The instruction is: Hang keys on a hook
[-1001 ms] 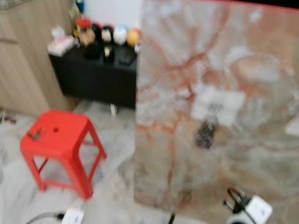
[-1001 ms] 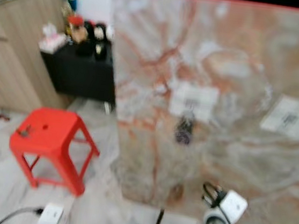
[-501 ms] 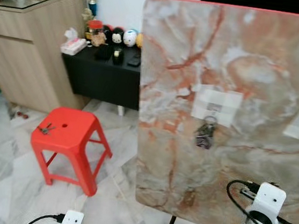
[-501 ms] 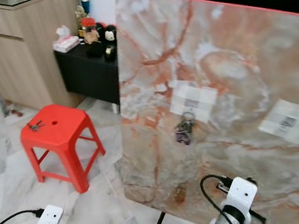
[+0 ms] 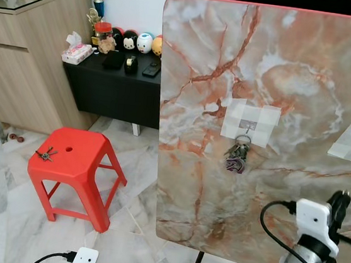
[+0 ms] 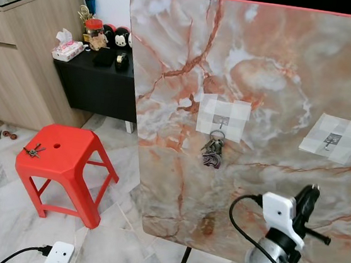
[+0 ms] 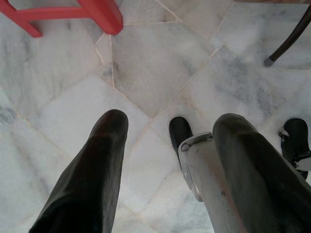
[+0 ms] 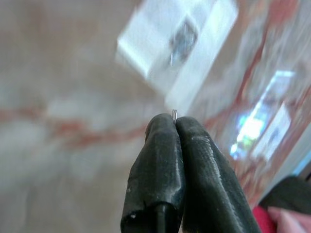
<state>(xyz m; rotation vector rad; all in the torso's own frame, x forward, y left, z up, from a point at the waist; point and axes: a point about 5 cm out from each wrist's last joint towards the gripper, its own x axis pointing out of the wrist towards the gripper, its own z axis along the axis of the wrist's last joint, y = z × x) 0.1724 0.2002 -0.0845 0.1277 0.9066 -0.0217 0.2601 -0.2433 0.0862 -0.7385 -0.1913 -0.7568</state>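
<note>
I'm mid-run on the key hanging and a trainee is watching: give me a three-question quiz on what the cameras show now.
1. True or false: a bunch of keys already hangs on the left hook of the marble board.
2. Multiple choice: the small keys off the board lie on (A) the black cabinet, (B) the red stool, (C) the floor.
3. Fill in: the right gripper is pinched on a thin metal ____, facing the taped right hook.

Key:
1. True.
2. B.
3. Ring: only its tip shows between the fingertips.

The left gripper hangs open over the floor.
</note>
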